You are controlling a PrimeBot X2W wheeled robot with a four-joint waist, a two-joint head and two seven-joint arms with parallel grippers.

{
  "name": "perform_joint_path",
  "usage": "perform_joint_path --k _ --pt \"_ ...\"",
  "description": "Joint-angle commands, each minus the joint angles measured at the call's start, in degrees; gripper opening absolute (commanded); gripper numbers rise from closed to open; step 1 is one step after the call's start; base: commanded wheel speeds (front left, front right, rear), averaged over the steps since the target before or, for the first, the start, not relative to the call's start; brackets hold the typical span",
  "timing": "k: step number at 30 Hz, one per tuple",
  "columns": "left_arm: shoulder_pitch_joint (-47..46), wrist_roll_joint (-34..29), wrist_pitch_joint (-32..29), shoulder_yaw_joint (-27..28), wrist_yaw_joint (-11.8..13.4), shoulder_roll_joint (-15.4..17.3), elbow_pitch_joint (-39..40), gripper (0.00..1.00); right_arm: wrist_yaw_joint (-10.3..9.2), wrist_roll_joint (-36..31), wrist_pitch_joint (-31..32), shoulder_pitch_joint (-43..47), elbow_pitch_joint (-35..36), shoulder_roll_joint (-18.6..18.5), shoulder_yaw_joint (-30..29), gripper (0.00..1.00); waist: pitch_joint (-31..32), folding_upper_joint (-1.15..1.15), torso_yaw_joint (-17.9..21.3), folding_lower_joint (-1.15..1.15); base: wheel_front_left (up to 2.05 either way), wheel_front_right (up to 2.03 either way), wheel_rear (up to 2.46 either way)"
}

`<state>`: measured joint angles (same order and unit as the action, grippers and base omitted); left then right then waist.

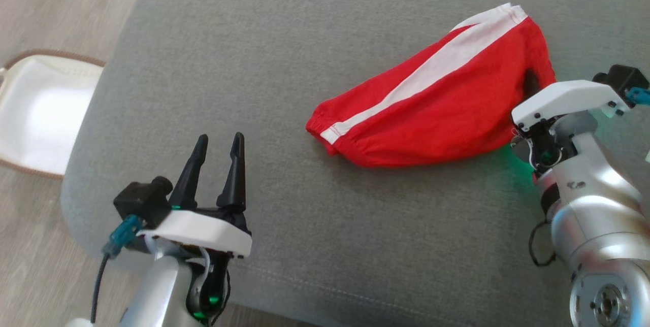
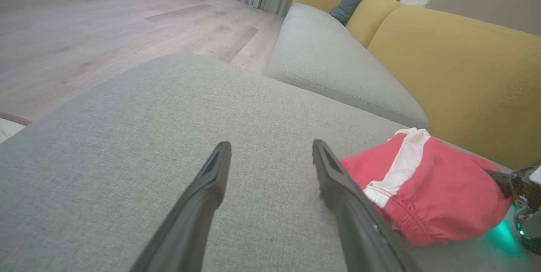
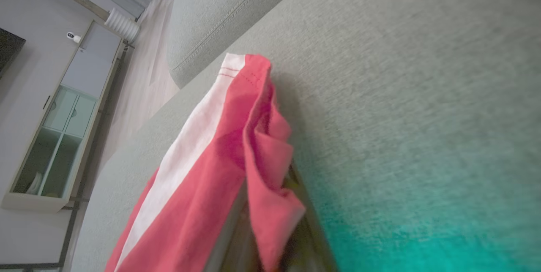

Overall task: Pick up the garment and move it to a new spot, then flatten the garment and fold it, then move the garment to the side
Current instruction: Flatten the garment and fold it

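Left gripper (image 1: pixel 221 140), 2 fingers apart, hovers over grey fabric cushion (image 1: pixel 304 63); right gripper (image 1: pixel 531 82) clamped on red white-striped cloth garment (image 1: pixel 447 108).

Garment (image 1: pixel 431 108) matt cloth, sofa (image 1: pixel 254 37) coarse-weave upholst.

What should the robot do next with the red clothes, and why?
Probably raise the right gripper a little. Its jaws look shut on an edge of the red garment, which lies bunched on the grey cushion. The left gripper is open and apart from it, so the right arm would lift alone.
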<state>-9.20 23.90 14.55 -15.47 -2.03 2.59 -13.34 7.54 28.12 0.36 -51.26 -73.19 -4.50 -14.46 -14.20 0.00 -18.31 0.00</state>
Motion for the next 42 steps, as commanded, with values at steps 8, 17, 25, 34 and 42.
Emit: perform_joint_path --k 8,17,25,34,42 --pt "-1.5 0.4 0.4 2.5 0.2 0.3 1.2 1.00 -0.05 0.5 -5.8 1.1 2.2 0.9 0.5 0.00 2.9 0.00 5.2 0.00 0.00 0.00 0.00" --pt "-0.1 0.0 0.4 3.0 0.4 0.3 1.2 1.00 -0.05 4.0 -10.6 6.5 5.0 1.4 -1.6 0.00 5.8 0.00 9.7 0.00 0.00 0.00 0.00" --pt "1.2 0.2 0.4 2.9 0.8 0.3 1.4 1.00 -0.05 6.3 -13.1 11.2 5.7 1.6 -1.8 0.00 7.4 0.00 11.2 0.00 0.00 0.00 0.00" --pt "1.8 -0.3 0.4 2.7 0.5 0.3 0.6 1.00 -0.05 21.4 -12.8 15.1 20.8 1.6 18.0 0.00 8.8 0.00 10.4 0.00 0.00 0.00 0.00" --pt "3.4 -0.5 0.4 2.9 0.7 0.3 0.4 1.00 -0.05 29.3 -13.0 22.5 33.7 1.6 35.7 0.00 11.1 0.00 8.8 0.00 0.00 0.00 0.00"
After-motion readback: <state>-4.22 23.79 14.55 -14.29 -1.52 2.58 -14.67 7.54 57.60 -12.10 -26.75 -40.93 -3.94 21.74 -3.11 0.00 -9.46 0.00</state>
